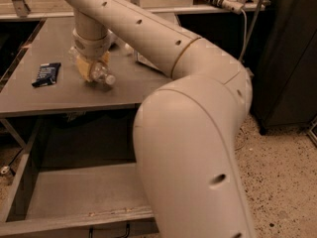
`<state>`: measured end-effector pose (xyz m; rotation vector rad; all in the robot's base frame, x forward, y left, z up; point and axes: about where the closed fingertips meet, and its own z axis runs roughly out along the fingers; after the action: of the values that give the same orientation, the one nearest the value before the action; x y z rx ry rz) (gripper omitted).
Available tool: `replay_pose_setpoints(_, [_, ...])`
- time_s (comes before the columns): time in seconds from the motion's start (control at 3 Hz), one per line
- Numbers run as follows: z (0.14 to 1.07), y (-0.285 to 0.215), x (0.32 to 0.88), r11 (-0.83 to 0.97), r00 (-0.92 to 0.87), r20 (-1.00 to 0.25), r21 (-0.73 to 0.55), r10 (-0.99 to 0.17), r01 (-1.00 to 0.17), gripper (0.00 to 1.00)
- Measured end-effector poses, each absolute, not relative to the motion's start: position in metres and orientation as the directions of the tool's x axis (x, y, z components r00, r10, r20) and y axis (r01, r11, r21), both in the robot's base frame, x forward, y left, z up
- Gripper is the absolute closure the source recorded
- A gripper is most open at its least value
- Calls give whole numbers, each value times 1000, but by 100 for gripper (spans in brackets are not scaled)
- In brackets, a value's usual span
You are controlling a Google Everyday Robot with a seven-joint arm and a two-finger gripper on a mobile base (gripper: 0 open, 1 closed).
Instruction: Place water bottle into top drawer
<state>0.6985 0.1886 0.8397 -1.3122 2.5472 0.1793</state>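
Note:
The water bottle (pixel 101 74) is a small clear plastic bottle with a white cap, lying tilted with the cap pointing right and toward me. My gripper (pixel 91 67) hangs from the arm over the table's middle and is shut on the bottle, its yellowish fingers (pixel 85 69) around the bottle's body, just above the grey tabletop (pixel 59 95). The top drawer (pixel 74 197) is pulled open below the table's front edge; its grey inside is bare and its dark handle shows at the bottom edge.
A dark blue snack packet (pixel 46 74) lies on the table left of the gripper. My large white arm (pixel 188 133) fills the middle and right of the view. A black cabinet (pixel 292 58) stands at the right; speckled floor lies below it.

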Motion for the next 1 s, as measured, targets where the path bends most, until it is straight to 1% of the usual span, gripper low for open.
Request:
replay_pose_setpoints(0.33, [872, 166, 662, 657, -608, -367, -11, -704, -754, 100])
replay_pose_setpoints(0.67, [862, 140, 609, 694, -647, -338, -29, -684, -719, 100])
replay_pose_setpoints(1.0, [863, 141, 609, 695, -647, -340, -28, -683, -719, 100])
